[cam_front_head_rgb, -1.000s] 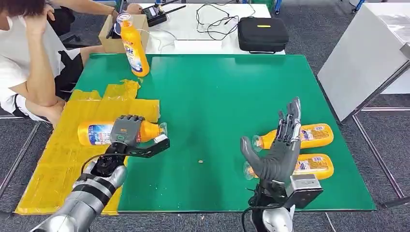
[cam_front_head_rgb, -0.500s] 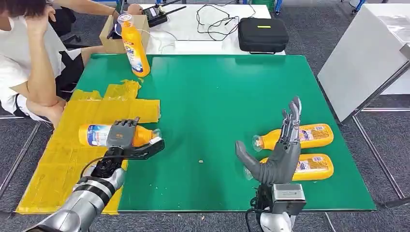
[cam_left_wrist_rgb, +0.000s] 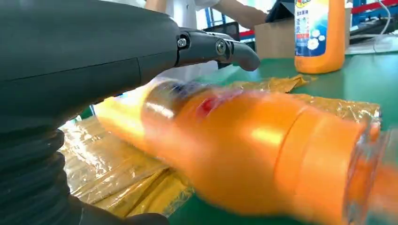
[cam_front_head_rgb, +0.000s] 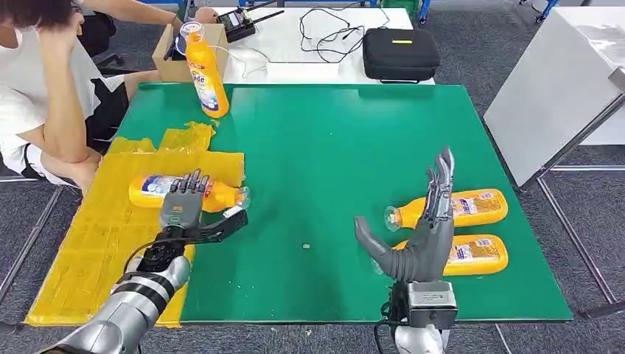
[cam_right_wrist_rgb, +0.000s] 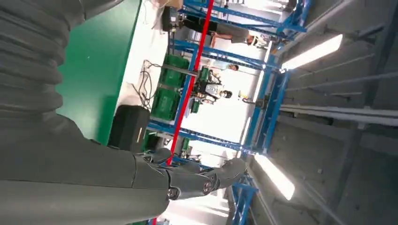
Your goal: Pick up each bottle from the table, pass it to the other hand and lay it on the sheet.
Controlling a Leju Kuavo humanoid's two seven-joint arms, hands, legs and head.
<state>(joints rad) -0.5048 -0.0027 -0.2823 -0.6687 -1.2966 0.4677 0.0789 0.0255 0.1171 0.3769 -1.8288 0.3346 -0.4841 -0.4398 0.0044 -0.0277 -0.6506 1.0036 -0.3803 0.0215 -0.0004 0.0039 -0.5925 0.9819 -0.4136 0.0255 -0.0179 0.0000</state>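
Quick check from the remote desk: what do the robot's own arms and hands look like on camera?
Both arms are silver metal with black bands near the wrist and black cables beside them. The left hand and right hand are dark grey, with jointed fingers, a thick grey thumb and a ribbed grey cover.

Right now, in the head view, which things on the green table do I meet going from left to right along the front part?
Yellow sheet → bottle lying on the sheet → left hand → right hand → two lying bottles.
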